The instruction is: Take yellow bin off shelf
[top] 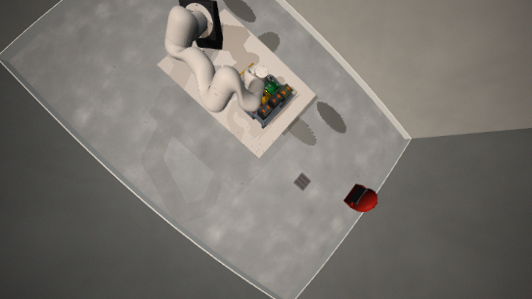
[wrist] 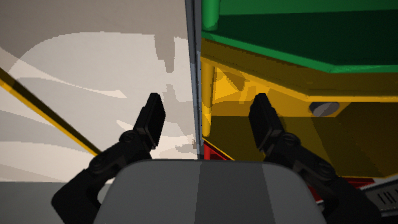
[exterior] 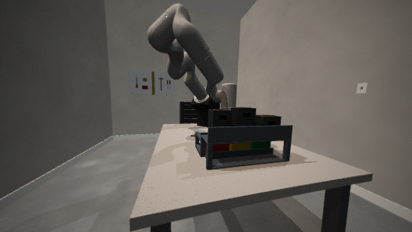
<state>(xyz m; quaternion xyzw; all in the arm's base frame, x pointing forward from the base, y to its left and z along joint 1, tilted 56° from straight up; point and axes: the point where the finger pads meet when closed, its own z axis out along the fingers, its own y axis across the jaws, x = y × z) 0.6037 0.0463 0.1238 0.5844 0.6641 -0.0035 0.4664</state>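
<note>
In the wrist view the yellow open bin (wrist: 285,112) fills the right half, between the green bin (wrist: 300,35) above it and a sliver of the red bin (wrist: 220,152) below. My gripper (wrist: 206,104) is open and empty. Its left finger is over the table top and its right finger is over the yellow bin's inside, so the fingers straddle the bin's front wall and the grey shelf edge (wrist: 195,75). A small round part (wrist: 324,107) lies in the yellow bin. From the exterior view the yellow bin (exterior: 240,146) sits mid-shelf, and the gripper is hidden behind the shelf.
The dark shelf (exterior: 244,145) stands on the table, with the red bin (exterior: 220,147) and green bin (exterior: 261,145) beside the yellow one and dark boxes (exterior: 242,115) on its top level. A white cylinder (exterior: 229,95) stands behind it. A yellow line (wrist: 45,112) crosses the table.
</note>
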